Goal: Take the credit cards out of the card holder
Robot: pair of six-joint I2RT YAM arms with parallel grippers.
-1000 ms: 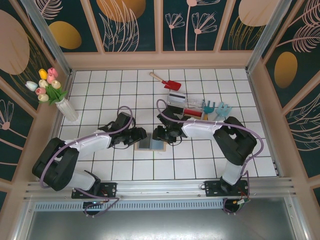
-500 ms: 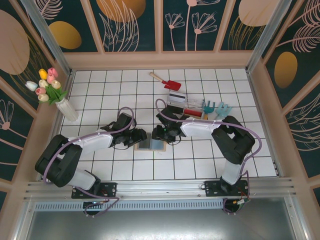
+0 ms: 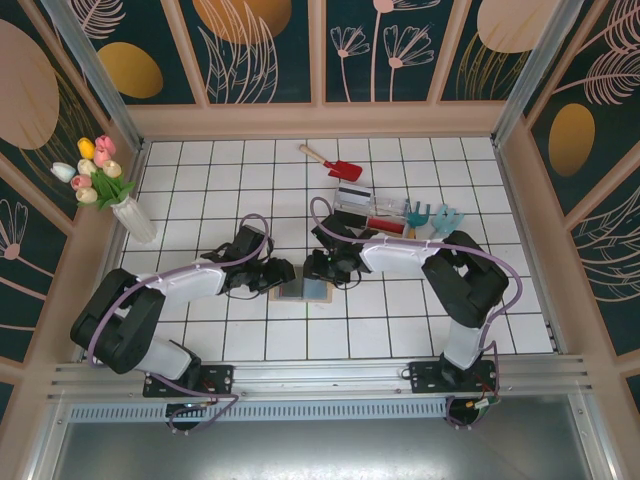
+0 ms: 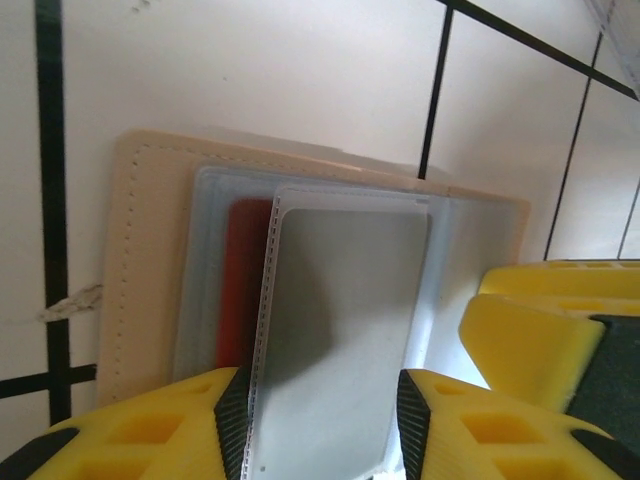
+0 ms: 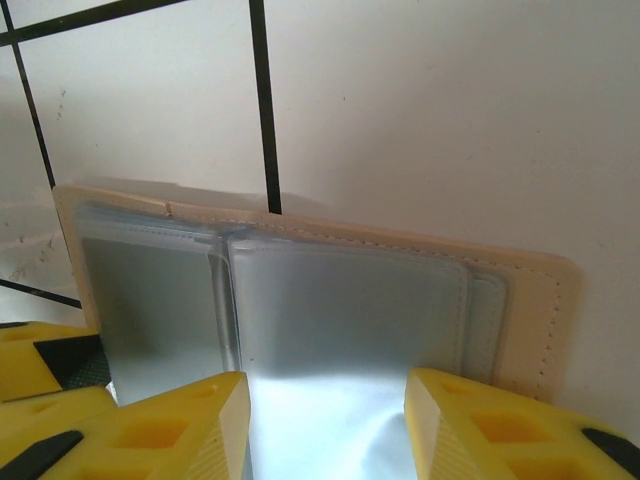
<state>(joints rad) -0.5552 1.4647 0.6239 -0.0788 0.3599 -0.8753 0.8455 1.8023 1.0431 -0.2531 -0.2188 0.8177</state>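
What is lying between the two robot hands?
The open card holder lies between the left gripper and the right gripper, as the top view shows.

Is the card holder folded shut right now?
No, the card holder lies open flat on the tiles, its blue-grey pockets facing up.

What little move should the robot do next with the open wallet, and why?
Probably close the left hand on the frosted plastic sleeve between its fingers and ease it aside: a red plastic card sits partly behind it in the open tan folding card holder, whose other side the right hand straddles.
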